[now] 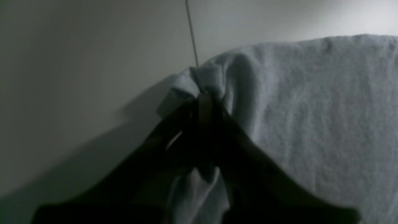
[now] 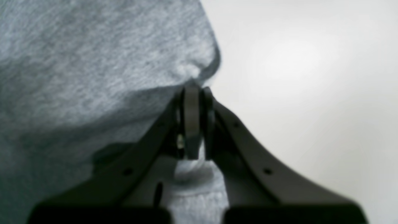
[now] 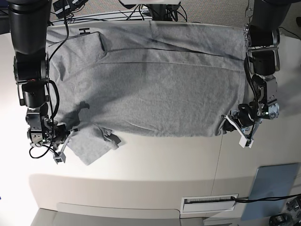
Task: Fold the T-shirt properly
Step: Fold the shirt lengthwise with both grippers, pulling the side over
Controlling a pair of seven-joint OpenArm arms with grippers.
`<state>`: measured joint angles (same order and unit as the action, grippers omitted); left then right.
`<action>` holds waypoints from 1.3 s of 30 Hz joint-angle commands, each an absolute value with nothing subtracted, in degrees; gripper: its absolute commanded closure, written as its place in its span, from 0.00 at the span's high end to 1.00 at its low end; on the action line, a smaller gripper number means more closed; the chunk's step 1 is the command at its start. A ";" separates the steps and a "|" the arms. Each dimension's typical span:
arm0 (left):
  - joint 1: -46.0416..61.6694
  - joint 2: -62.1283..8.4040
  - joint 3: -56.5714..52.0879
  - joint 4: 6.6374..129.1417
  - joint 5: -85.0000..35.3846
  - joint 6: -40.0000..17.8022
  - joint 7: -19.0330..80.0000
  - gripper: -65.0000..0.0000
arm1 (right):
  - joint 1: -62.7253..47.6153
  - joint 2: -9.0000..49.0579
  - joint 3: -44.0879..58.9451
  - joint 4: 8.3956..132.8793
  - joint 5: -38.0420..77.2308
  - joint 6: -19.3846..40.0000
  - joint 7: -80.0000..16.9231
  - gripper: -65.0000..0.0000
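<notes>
Grey T-shirt (image 3: 155,84) spread flat on the bench (image 3: 155,165).
Left end effector (image 1: 203,96) pinches its corner; right end effector (image 2: 194,90) is clenched on the opposite corner's edge.

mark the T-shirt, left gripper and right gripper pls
T-shirt (image 3: 155,89), base view, middle of the spread body.
left gripper (image 1: 205,95), left wrist view, closed fingertips pinching a bunched T-shirt corner.
right gripper (image 2: 194,90), right wrist view, closed fingertips at the T-shirt's edge.

You have a white table (image 3: 141,165); a grey panel (image 3: 275,181) at its near corner; black cables (image 3: 117,14) along its far edge.
</notes>
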<state>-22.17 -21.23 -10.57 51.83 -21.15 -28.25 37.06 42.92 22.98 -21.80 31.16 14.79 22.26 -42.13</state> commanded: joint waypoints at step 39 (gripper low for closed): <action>7.18 -27.99 -18.68 86.54 -38.30 -30.11 46.94 0.00 | -23.18 32.86 14.04 108.66 15.11 8.97 -49.56 0.00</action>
